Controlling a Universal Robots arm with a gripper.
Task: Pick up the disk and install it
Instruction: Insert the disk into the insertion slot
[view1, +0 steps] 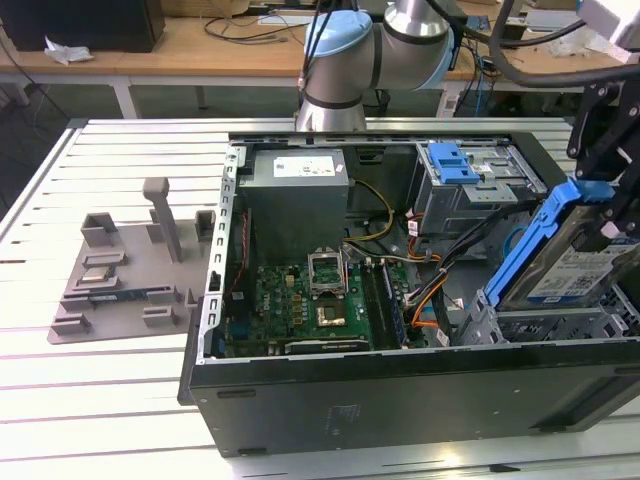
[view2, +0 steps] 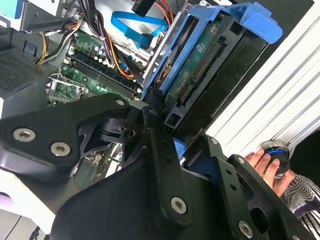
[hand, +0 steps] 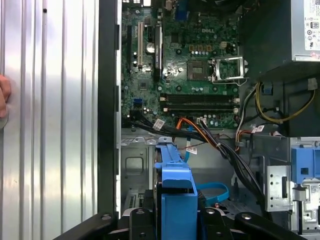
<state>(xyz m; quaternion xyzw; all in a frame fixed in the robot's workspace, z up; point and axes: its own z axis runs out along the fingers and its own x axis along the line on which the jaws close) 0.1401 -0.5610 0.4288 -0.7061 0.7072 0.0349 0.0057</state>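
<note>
Over the open computer case (view1: 400, 388), hand (view2: 161, 116) clamps the tilted disk (view1: 572, 262).

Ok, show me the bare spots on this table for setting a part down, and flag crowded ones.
Bare slats of the table: the near corner on the exterior view's left, in front of the grey fixture tray, beside the computer case; also the strip behind that tray. Crowded: inside the case, where cables run by the disk in the gripper.
</note>
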